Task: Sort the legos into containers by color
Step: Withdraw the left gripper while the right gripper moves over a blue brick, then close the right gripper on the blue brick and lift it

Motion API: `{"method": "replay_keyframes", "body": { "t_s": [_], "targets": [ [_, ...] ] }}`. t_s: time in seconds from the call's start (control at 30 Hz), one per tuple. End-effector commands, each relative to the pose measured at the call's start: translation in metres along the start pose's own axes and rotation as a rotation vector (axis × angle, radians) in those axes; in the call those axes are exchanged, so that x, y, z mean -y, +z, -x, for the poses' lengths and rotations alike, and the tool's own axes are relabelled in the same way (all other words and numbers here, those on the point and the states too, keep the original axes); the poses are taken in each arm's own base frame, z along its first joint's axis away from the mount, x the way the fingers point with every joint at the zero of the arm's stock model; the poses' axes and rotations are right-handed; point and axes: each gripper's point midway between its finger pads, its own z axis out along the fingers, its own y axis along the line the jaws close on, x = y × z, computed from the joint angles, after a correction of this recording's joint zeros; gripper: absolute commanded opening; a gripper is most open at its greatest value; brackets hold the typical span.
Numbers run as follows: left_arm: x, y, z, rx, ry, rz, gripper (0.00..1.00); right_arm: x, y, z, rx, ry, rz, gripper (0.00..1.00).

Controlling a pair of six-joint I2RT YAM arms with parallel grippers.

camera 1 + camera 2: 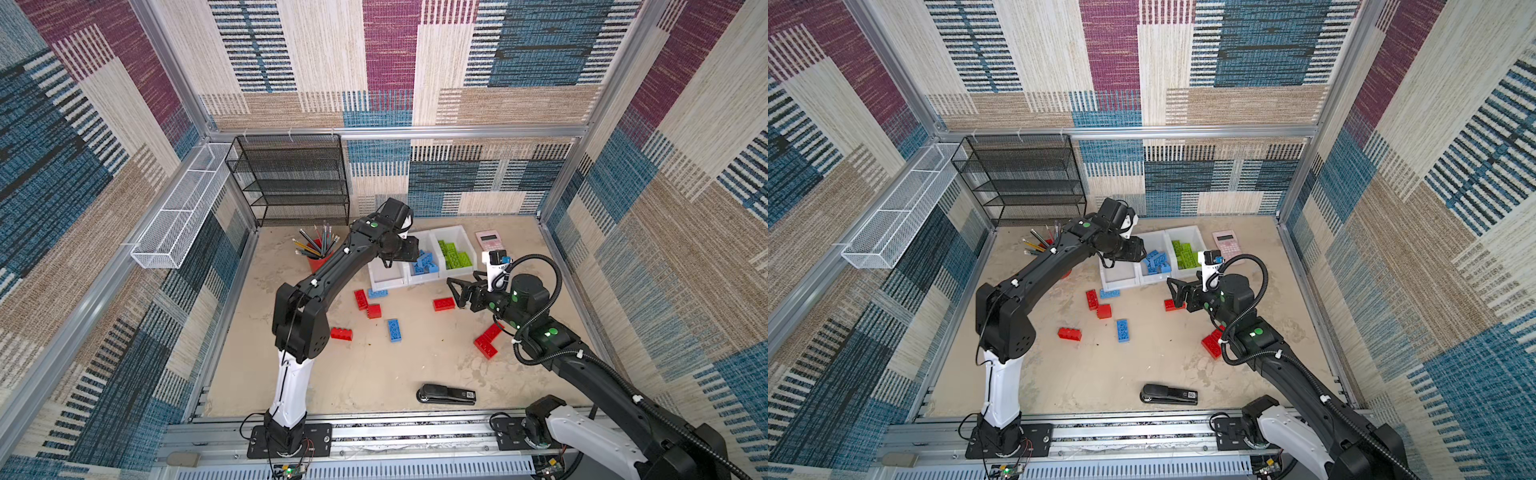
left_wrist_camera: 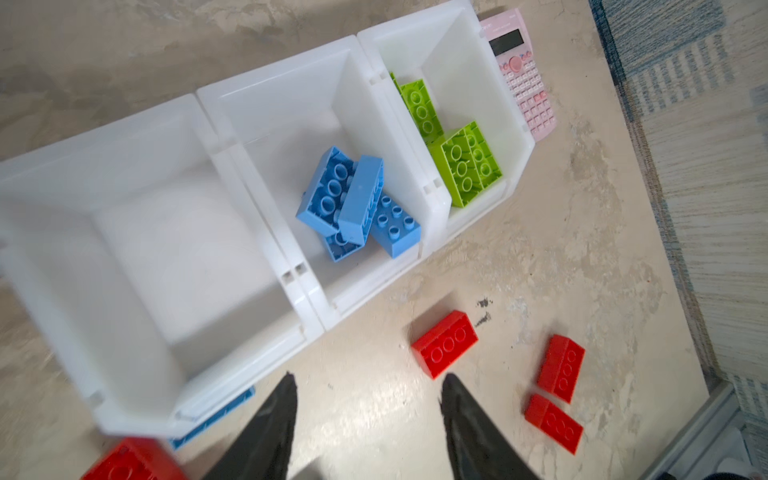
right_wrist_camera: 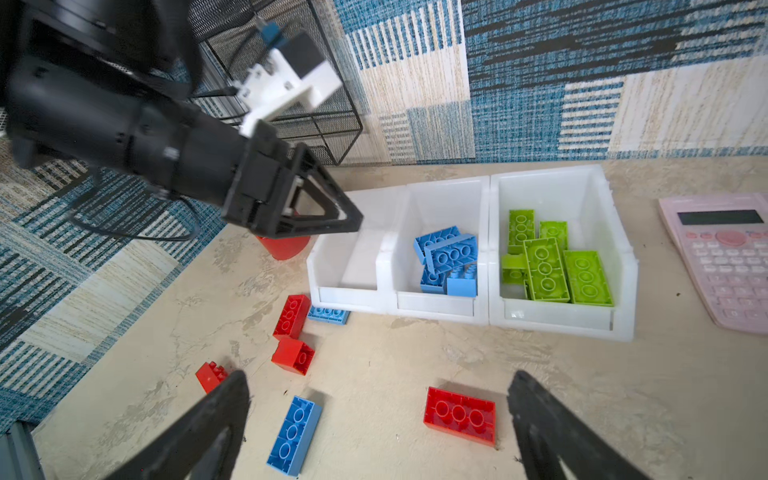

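left wrist view: my left jaws are hanging apart, empty, above the containers (image 2: 270, 66); right wrist view: my right jaws are standing wide apart over a red lego (image 3: 459, 415).

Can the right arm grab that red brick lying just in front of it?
Probably yes. The right gripper is open, and the red brick lies flat just ahead of it, with nothing on top or touching it.

High paired top views; close wrist views, containers (image 3: 436, 309) common to all.
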Motion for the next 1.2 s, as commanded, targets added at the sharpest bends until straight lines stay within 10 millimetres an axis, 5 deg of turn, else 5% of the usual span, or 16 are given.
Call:
{"method": "replay_keyframes", "body": {
  "t_s": [0.0, 0.37, 0.6, 0.73, 0.87, 1.17],
  "targets": [
    [-0.002, -0.034, 0.002, 0.096, -0.013, -0.001, 0.57, -0.003, 0.005, -0.015, -0.078, -0.005, -0.016, 0.98],
    [-0.034, -0.145, -0.080, 0.244, -0.024, 0.046, 0.57, -0.044, 0.051, -0.066, -0.310, -0.042, 0.033, 0.98],
    [-0.064, -0.191, -0.141, 0.276, 0.006, 0.118, 0.57, -0.083, 0.089, -0.109, -0.491, -0.125, 0.059, 0.98],
    [-0.077, -0.204, -0.168, 0.290, 0.005, 0.142, 0.58, -0.089, 0.104, -0.134, -0.549, -0.153, -0.002, 0.96],
    [-0.086, -0.207, -0.187, 0.288, 0.014, 0.156, 0.58, -0.082, 0.111, -0.164, -0.621, -0.136, -0.080, 0.82],
    [-0.077, -0.204, -0.199, 0.267, 0.037, 0.090, 0.58, -0.087, 0.120, -0.202, -0.681, -0.125, -0.170, 0.66]
  ]
}}
